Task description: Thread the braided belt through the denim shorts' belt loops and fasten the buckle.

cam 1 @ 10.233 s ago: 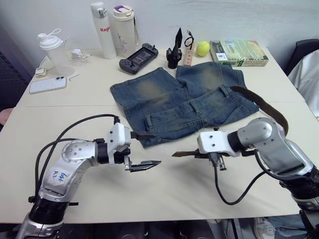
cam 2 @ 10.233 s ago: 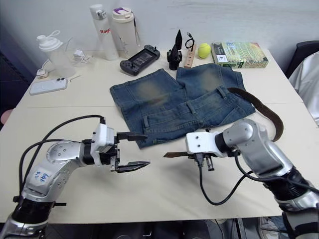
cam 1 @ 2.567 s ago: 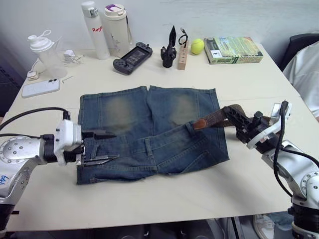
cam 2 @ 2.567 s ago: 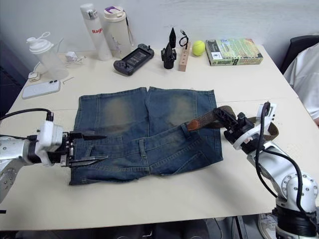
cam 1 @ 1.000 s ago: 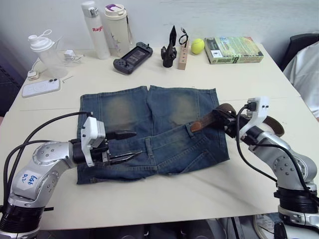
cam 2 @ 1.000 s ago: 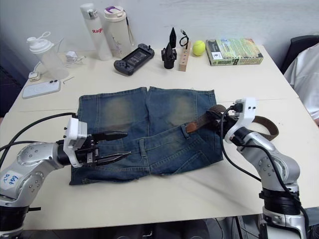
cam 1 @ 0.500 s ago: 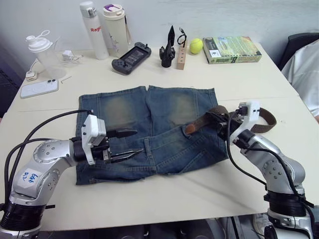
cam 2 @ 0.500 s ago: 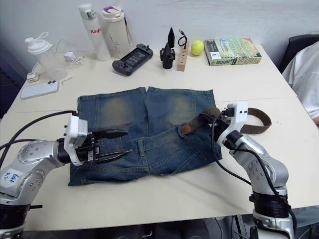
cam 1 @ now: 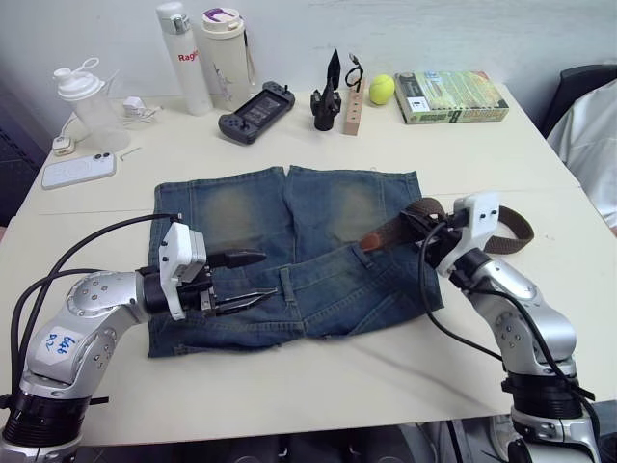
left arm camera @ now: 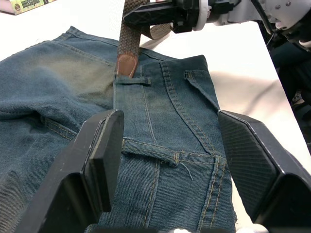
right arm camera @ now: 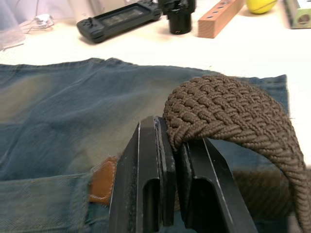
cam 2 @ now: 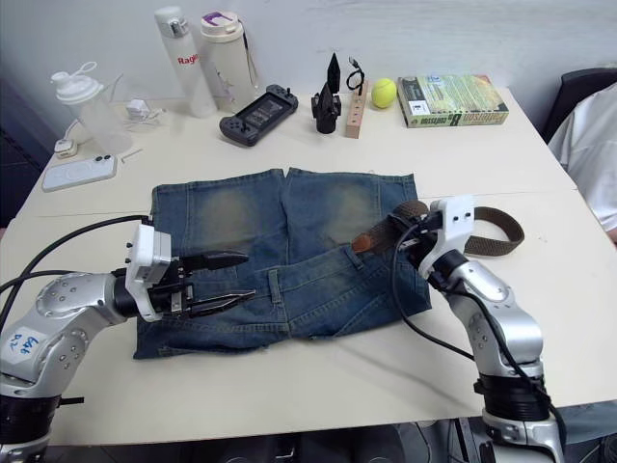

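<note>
Right, nearest first. Left gripper [cam 1: 253, 280] hovers low over the waistband of the denim shorts [cam 1: 289, 260], fingers spread wide, nothing in them. In its wrist view a belt loop [left arm camera: 150, 150] lies between the two open fingers, and a second loop [left arm camera: 132, 80] sits further ahead.

Past that, the right gripper [cam 1: 416, 230] is clamped on the braided belt [cam 2: 482, 231], just behind its tan tip [cam 1: 372, 239]. The tip reaches out beyond its fingers and rests at that second loop's edge, touching it; can't tell if it's started under. The rest of the belt arcs back behind the right gripper onto the table [cam 1: 318, 386]. Buckle not made out.

Handling, my read: belt is light, floppy, and the weave grips well, but it buckles if pushed from far back. Keep the hold close to the stiffer tan tip. Denim is soft and will bunch, so the left gripper should pin the waistband beside the loop.

Beyond both grippers: game controller [cam 1: 256, 104], tennis ball [cam 1: 382, 90].
</note>
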### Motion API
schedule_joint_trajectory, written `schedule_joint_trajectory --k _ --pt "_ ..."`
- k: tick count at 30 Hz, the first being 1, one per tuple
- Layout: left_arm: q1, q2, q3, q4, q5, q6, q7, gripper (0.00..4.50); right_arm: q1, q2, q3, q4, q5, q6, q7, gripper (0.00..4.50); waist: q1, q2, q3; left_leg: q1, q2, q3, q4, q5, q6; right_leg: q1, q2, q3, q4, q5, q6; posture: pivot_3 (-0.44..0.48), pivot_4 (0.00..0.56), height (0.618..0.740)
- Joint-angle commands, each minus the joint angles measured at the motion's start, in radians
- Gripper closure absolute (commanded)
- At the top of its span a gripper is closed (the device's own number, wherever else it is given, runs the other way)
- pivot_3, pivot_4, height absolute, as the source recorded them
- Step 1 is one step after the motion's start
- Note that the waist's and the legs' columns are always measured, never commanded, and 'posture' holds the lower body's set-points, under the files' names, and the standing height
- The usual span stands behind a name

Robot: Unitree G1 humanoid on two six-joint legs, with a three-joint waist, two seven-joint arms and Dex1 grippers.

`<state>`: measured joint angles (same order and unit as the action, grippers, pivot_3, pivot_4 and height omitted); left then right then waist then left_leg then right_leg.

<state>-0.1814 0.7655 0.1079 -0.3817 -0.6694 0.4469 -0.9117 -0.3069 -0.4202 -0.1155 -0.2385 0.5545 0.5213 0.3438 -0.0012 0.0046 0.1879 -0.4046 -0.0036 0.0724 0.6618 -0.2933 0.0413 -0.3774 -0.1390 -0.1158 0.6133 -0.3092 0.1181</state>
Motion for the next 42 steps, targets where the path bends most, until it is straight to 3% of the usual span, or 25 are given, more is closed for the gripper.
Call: schedule_joint_trajectory --k 1,9,21,30,35,39,42 --pt "-0.005 -0.003 0.029 -0.034 -0.005 0.001 0.006 1.15 0.016 0.015 0.008 -0.051 -0.013 -0.016 0.012 4.5 0.0 0.0 0.0 0.0 0.0 0.0 0.0 0.0 0.0 0.0 0.0 0.0 0.0 0.0 0.0 0.0 0.15 0.72" --pt "-0.012 -0.007 0.026 -0.027 -0.003 0.001 0.008 1.15 0.038 -0.012 -0.019 -0.057 -0.033 -0.02 0.039 4.5 0.0 0.0 0.0 0.0 0.0 0.0 0.0 0.0 0.0 0.0 0.001 0.0 0.0 0.0 0.0 0.0 0.15 0.72" --pt "-0.026 -0.011 0.019 -0.012 0.007 -0.002 0.001 1.15 0.035 -0.021 -0.03 -0.063 0.033 0.183 0.019 4.5 0.0 0.0 0.0 0.0 0.0 0.0 0.0 0.0 0.0 0.0 0.001 0.0 0.0 0.0 0.0 0.0 0.15 0.72" --pt "-0.028 -0.02 0.008 -0.012 0.017 -0.004 0.0 1.15 -0.156 -0.002 -0.003 0.114 0.056 0.315 0.071 4.5 -0.002 0.0 0.0 0.0 0.0 0.0 0.0 0.0 0.0 0.0 0.001 0.0 0.0 0.0 0.0 0.0 0.15 0.72" --pt "-0.036 -0.024 -0.016 0.002 0.036 -0.016 -0.024 1.15 -0.216 0.032 -0.021 0.201 0.169 0.541 0.105 4.5 0.0 0.0 0.0 0.0 0.0 0.0 0.001 0.0 0.0 0.0 0.001 0.0 0.001 0.0 0.0 0.0 0.15 0.72" --pt "-0.12 -0.023 -0.095 0.118 0.144 -0.115 -0.108 1.15 -0.212 0.063 -0.046 0.242 0.168 0.577 0.073 4.5 0.001 -0.001 -0.001 0.001 0.0 0.0 0.001 0.0 0.0 0.0 0.0 0.0 0.002 0.0 0.0 0.0 0.15 0.72" --pt "-0.237 -0.071 -0.19 0.237 0.245 -0.216 -0.154 1.15 -0.222 0.097 -0.101 0.278 0.189 0.606 0.042 4.5 0.003 -0.001 -0.001 0.001 0.0 0.0 0.002 0.0 0.0 0.0 0.001 -0.001 0.004 0.0 0.0 0.0 0.15 0.72"
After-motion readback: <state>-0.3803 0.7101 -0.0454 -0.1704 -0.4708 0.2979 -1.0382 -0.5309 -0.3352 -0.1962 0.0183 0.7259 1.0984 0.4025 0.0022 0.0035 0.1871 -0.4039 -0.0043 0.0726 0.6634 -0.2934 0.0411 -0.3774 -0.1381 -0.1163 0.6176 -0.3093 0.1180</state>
